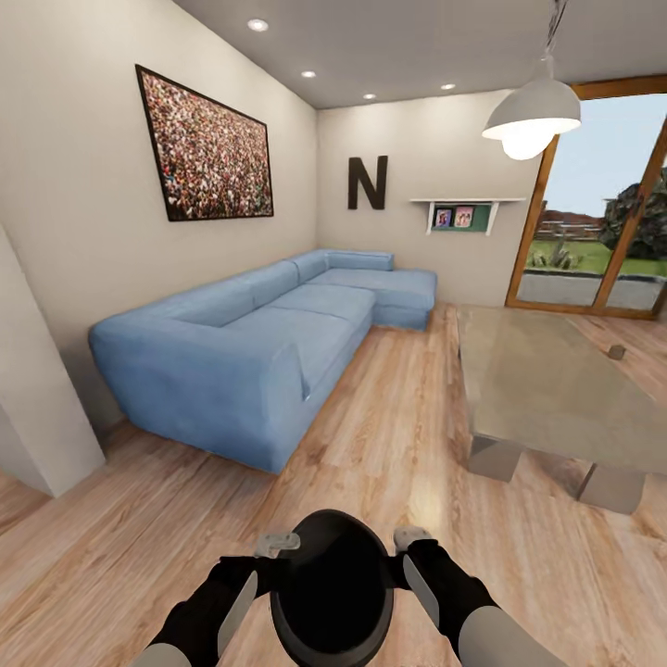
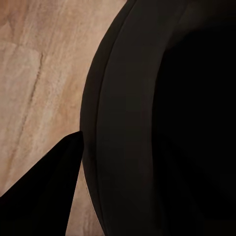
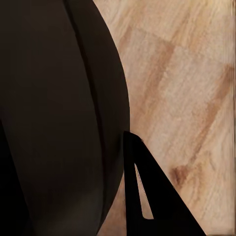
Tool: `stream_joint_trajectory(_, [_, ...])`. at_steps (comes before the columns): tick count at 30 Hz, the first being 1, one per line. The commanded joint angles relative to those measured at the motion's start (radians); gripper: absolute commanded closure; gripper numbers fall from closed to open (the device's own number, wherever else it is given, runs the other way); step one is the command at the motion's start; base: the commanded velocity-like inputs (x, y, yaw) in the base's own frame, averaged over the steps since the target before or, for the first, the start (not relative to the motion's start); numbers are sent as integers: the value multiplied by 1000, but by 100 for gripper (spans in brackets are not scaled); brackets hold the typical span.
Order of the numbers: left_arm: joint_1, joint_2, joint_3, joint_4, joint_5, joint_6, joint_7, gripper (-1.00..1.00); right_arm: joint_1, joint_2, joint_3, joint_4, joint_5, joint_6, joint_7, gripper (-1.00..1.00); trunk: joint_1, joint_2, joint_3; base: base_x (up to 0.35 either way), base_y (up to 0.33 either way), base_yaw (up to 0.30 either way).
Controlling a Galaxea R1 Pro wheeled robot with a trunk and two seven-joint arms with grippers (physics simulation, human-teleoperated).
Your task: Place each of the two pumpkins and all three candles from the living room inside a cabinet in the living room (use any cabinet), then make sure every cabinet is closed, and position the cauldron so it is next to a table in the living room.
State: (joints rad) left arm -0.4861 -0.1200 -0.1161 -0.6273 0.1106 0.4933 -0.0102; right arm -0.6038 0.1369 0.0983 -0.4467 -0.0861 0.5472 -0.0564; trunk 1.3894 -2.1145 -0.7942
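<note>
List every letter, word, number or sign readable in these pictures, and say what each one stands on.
"N": a large dark letter mounted on the far wall, above the blue sofa.
The two small framed pictures on the white wall shelf are too small to read.
The big framed print on the left wall shows a crowd pattern, with no legible text.

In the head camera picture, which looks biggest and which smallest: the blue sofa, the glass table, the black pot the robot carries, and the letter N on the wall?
As they look in that view only:
1. Blue sofa
2. Glass table
3. Black cauldron, though it looks large because it is close to the camera
4. Letter N, far off on the wall
</note>
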Motion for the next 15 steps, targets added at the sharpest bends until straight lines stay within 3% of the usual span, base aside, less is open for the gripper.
stream_joint_trajectory(1, [0, 5, -5, -55, 1, -16, 4, 100, -1, -2, 15, 2, -11, 5, -8, 100, 0, -1, 0, 0, 0, -251])
stream_joint_trajectory(15, [0, 3, -5, -55, 1, -16, 4, 100, -1, -2, 15, 2, -11, 5, -8, 100, 0, -1, 7, 0, 0, -251])
